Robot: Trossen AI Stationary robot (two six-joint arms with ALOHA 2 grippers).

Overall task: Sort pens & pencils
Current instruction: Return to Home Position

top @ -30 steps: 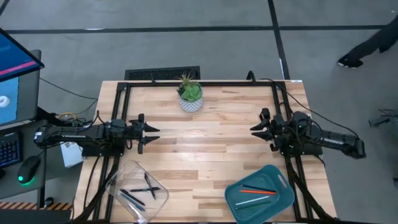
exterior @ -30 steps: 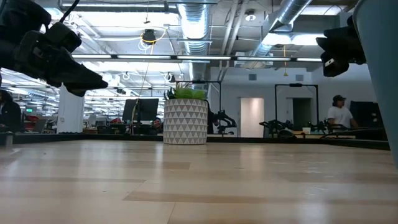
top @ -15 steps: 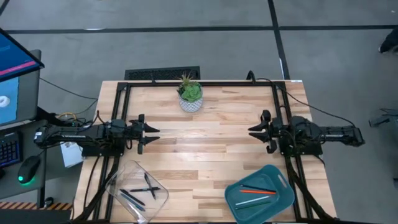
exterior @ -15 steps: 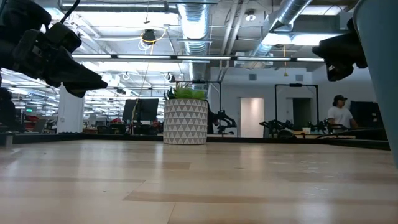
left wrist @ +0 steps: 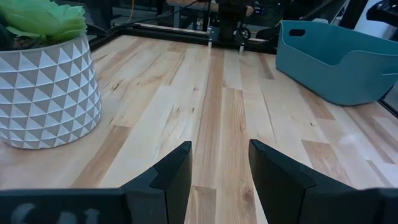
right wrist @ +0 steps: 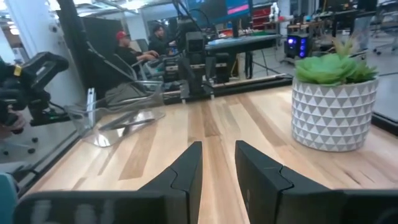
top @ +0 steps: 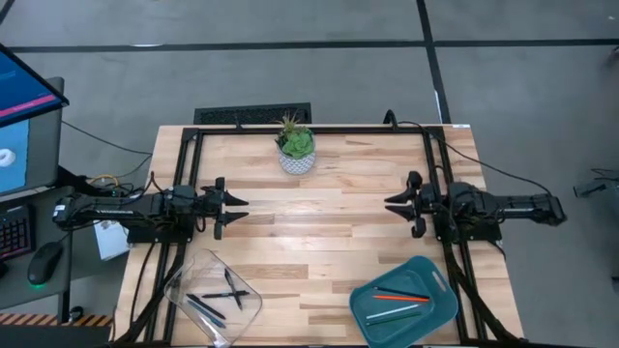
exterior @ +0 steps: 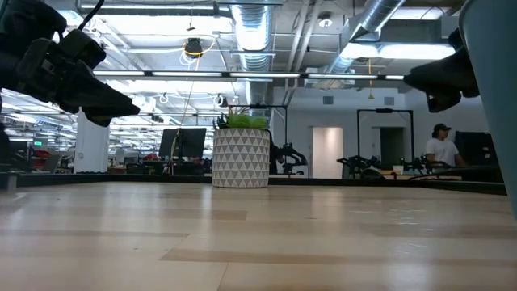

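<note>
Pale wood surface (top: pixel 319 227), framed by dark rails, carries all items noted.

1. Left arm: lies along the left edge of the surface, about midway between near and far. Left pincer (top: pixel 237 208) points right toward the centre, above the surface. Its fingers (left wrist: pixel 175 174) stand moderately apart with nothing between them.

2. Right arm: lies along the right edge, opposite the left arm. Right pincer (top: pixel 393 204) points left toward the centre, above the surface. Its fingers (right wrist: pixel 185 168) show a narrow gap and hold nothing.

3. Blue bin (top: pixel 437 307): near-right corner of the surface, well apart from both pincers.

4. Transparent bin (top: pixel 193 273): near-left corner, turned at an angle to the surface edge.

5. Potted plant (top: pixel 296 155): white patterned pot, upright, far side, near the centre line.

6. Pens & pencils: an orange-red pencil (top: pixel 395 297) and at least one paler stick (top: pixel 398 310) lie flat in the blue bin, roughly parallel. Several dark pens (top: pixel 232 288) lie flat in the transparent bin, some crossing. Exact count cannot be told.
</note>
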